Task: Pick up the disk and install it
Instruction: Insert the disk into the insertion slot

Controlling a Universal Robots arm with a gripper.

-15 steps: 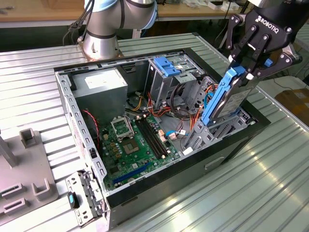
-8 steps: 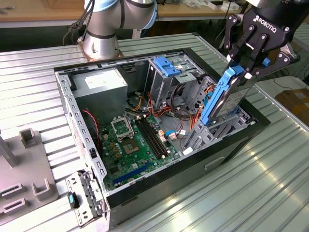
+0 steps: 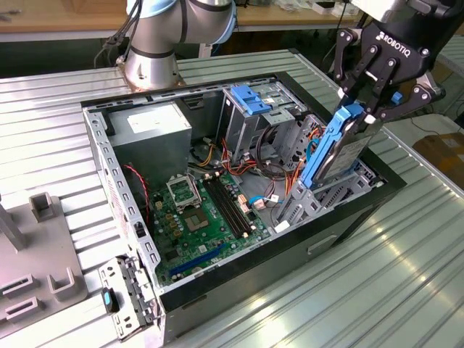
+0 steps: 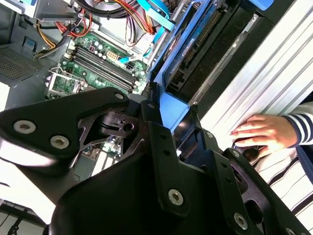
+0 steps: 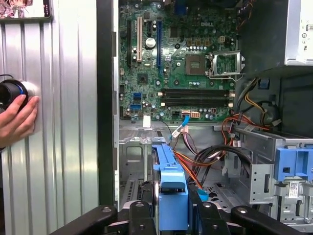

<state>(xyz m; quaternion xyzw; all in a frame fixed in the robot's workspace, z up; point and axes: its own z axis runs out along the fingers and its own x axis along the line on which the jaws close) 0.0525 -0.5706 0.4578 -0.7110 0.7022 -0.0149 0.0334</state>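
Note:
The disk (image 3: pixel 341 148), a flat dark drive with bright blue rails, stands tilted on edge over the open computer case (image 3: pixel 109 167), at the exterior view's right. Its lower end reaches down among the metal bay walls (image 3: pixel 304 206) beside the motherboard (image 3: pixel 203 210). My gripper (image 3: pixel 377 109) is shut on the disk's upper end, one black finger on each flat side. In the first wrist view the disk's blue rail (image 5: pixel 168 181) runs away from my gripper (image 5: pixel 173 215) toward the case floor. In the second wrist view the disk (image 4: pixel 195 54) extends past my fingers (image 4: pixel 151 117).
A grey power supply (image 3: pixel 152 134) fills the case's far corner. A paler blue bracket (image 3: pixel 250 100) tops the drive cage. Orange and black cables (image 5: pixel 205 156) lie near the bay. A person's hand (image 5: pixel 17 120) rests on a round dark knob outside the case. A grey fixture (image 3: pixel 36 246) stands at the exterior view's left.

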